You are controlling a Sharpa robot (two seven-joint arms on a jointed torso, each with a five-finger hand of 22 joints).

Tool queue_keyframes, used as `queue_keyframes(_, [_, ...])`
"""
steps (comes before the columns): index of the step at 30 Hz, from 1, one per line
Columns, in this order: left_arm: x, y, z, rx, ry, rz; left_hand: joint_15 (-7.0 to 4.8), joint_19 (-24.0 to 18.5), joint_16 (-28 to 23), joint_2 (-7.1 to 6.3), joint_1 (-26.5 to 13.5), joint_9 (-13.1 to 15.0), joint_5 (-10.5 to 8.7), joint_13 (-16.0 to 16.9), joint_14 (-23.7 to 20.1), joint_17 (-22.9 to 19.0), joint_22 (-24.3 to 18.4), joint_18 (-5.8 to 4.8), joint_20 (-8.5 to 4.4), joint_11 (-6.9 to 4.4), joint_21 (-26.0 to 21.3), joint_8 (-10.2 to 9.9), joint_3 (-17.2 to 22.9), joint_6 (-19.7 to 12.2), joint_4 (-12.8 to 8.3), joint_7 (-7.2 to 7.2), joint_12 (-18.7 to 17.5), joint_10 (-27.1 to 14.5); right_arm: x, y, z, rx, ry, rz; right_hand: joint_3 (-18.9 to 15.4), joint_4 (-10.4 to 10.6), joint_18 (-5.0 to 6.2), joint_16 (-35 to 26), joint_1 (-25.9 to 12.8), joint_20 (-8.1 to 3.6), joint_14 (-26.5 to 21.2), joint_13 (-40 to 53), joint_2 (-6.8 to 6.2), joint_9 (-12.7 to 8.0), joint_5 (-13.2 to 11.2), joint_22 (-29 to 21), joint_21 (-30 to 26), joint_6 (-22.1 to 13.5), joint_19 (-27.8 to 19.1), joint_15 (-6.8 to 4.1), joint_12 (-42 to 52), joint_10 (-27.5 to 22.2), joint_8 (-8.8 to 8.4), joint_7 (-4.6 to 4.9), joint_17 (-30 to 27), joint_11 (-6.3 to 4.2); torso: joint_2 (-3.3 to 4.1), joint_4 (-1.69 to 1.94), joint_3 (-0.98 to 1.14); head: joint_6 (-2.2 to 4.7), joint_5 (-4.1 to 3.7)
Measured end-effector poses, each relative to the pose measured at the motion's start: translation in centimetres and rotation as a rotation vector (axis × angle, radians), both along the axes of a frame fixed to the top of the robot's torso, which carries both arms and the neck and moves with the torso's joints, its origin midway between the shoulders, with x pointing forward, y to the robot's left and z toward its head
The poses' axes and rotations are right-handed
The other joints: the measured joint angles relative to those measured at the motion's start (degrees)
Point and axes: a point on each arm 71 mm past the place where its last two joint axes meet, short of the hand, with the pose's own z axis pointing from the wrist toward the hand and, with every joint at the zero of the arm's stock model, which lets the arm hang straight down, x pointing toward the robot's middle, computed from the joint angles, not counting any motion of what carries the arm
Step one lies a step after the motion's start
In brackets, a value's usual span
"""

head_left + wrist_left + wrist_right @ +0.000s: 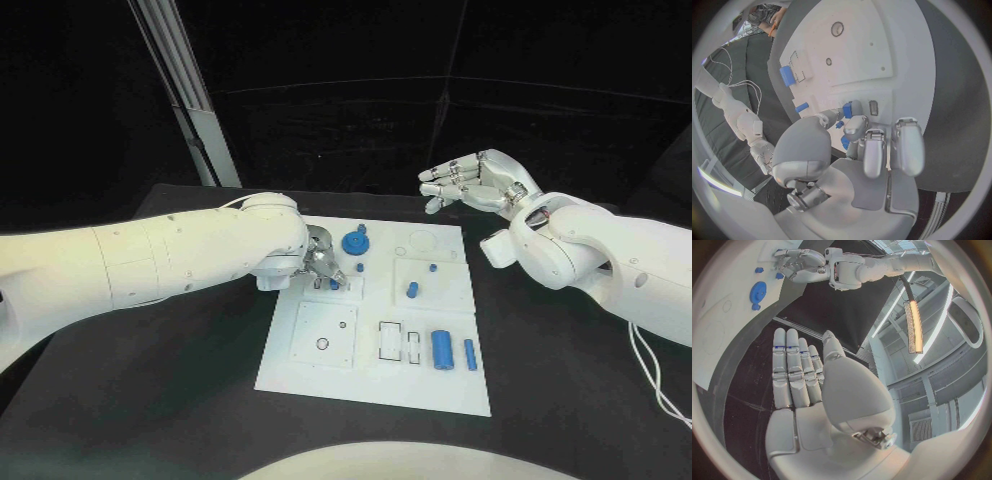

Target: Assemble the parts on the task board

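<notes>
My left hand (320,262) is down on the task board (335,375), fingertips (856,125) pinching a small blue part (847,109) over a slot near its far left area. I judge this the seating step; next it needs a straight press down. My right hand (476,180) hovers beyond the board's far right corner, fingers loosely apart, holding nothing. 2 blue cylinders (443,349) lie nearer me. The black table (173,400) sits under dark surroundings.
</notes>
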Motion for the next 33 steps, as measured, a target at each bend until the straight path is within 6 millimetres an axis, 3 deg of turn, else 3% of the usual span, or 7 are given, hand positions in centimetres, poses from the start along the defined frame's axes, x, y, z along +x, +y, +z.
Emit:
queue_keyframes(6, [0.1, 0.0, 0.0, 0.0, 0.0, 0.003, 0.0, 0.0, 0.0, -1.46, -2.68, -0.22, -0.45, 0.22, 0.0, 0.0, 0.24, 0.0, 0.0, 0.12, 0.0, -0.27, -5.39, 0.62, 2.9, 0.03, 0.0, 0.28, 0.0, 0.0, 0.0, -0.003, -0.002, 0.001, 0.0, 0.0, 0.0, -0.18, 0.0, 0.0, 0.0, 0.0, 0.0, 0.0, 0.26, -0.05, 0.0, 0.0, 0.0, 0.0, 0.0, 0.0, 0.0, 0.0, 0.0, 0.0, 0.0, -0.01, -0.02, 0.01, -0.03])
queue_keyframes(16, [0.3, 0.2, 0.0, 0.001, -0.001, 0.01, -0.21, 0.19, 0.0, -0.98, -2.2, -0.5, -0.45, 0.54, 0.21, 0.0, 0.62, 0.0, -0.19, 0.0, 0.22, -0.66, -14.9, 1.03, 5.49, -0.38, 0.28, 0.4, 0.0, 0.0, 0.0, -0.006, -0.003, 0.002, 0.0, 0.0, 0.0, -0.17, 0.0, 0.0, 0.0, -0.07, 0.0, 0.0, 0.4, -0.11, -0.18, 0.0, 0.0, 0.0, 0.0, -0.21, 0.0, 0.0, -0.05, 0.21, 0.01, -0.01, -0.03, 0.05, -0.1])
queue_keyframes(33, [-0.1, 1.5, 0.7, -0.02, -0.006, 0.024, -0.2, 0.19, 0.0, -0.7, 0.06, -0.58, -1.05, 0.37, 0.21, 0.0, 0.36, 0.0, -0.18, -0.21, 0.18, -0.9, -19.98, 1.03, 6.46, -0.38, 0.24, 0.61, 0.1, 0.0, -0.1, -0.017, -0.005, 0.0, 0.0, 0.0, 0.0, -0.17, 0.0, 0.2, -0.21, -0.09, 0.0, 0.0, 0.46, -0.16, -0.23, -0.2, -0.2, 0.21, 0.0, -0.2, 0.0, 0.2, -0.05, 0.21, -0.02, 0.04, -0.05, 0.23, -0.18])
